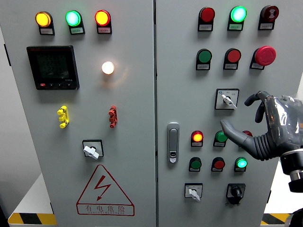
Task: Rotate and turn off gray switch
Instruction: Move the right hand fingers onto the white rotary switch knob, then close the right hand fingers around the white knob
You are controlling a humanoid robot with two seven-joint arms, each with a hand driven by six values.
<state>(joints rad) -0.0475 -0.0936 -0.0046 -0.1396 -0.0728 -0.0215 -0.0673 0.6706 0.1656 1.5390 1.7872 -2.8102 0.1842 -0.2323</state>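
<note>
Control cabinet (142, 198) viewed head-on, grey, two doors split by a vertical seam, chrome door handle (173, 142) on the right door beside the seam

Right hand (270, 130) entering from the right edge, raised in front of the right door, near the gray switch (227, 99) but not touching it. Fingers open and relaxed, holding nothing; thumb (233, 131) extended leftward below the switch, index finger (252, 98) curled toward its right side. One red button (247, 134) mostly hidden behind the hand

Gray switch located upper middle of the right door, on a square white plate, knob pointer angled down and to the right

Left door: three lit lamps along the top (amber, green, amber-red), black digital meter (52, 67) with dark display, lit white lamp (108, 67), yellow toggle (63, 117), red toggle (112, 117), a second grey rotary switch (92, 150), triangular electrical hazard label (104, 191) at the bottom

Right door: rows of red and green buttons and lamps, red mushroom stop button (264, 55), grey rotary switch (193, 192) and black rotary knob (235, 191) along the bottom row. Lit among them: green top lamp (238, 14), red lamp (197, 137), green lamp (241, 163)

Left hand out of view
</note>
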